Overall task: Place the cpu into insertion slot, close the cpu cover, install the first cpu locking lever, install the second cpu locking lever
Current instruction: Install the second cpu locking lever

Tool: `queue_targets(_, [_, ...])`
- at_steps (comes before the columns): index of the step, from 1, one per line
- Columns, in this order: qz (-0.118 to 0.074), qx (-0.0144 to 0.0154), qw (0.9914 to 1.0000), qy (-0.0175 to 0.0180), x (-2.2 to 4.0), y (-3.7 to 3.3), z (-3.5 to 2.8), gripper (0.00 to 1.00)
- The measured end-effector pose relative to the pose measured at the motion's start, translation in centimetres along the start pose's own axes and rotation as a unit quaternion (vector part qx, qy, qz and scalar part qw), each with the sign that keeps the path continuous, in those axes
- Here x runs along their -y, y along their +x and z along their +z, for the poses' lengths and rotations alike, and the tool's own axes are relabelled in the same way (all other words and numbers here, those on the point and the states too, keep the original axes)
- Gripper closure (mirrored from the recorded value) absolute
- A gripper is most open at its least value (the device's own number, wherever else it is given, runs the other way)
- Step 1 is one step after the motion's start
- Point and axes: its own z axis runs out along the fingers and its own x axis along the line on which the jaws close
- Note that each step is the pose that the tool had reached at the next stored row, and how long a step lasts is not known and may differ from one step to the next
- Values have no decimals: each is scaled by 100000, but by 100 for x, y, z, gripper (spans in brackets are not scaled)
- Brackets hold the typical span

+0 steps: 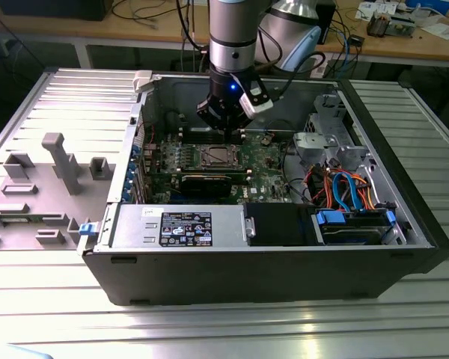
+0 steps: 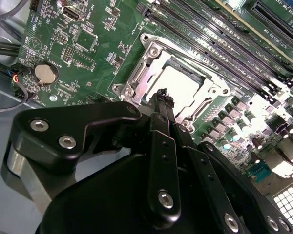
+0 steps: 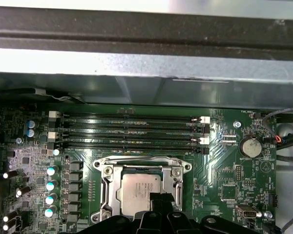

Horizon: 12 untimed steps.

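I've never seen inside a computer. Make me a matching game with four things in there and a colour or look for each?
Things:
1. cpu
2. cpu cover
3. coin battery
4. hand

Looks:
A. black, just above the chip
B. round, silver
C. shiny metal frame closed around the chip
D. flat, dull grey square

Pairs: 1-D, 2-C, 3-B, 4-A

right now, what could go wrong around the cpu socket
1. The tool sits right over the cpu with its fingers together; a slight drop could scrape the metal top.
2. The cpu cover frames the chip closely, so a sideways slip might catch its rim.
3. The memory slots lie alongside and could be bumped.
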Motion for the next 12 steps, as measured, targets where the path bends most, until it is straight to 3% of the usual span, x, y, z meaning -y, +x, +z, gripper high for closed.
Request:
queue_targets(3, [3,-7,100000,77,17,1,-1,89])
queue_targets(5, [-15,-50,99999,472,42,2,0,89])
queue_targets(9, [-27,-78,99996,845,77,3,1,89])
queue_targets(12, [-22,-142,99996,900,92,4,1,89])
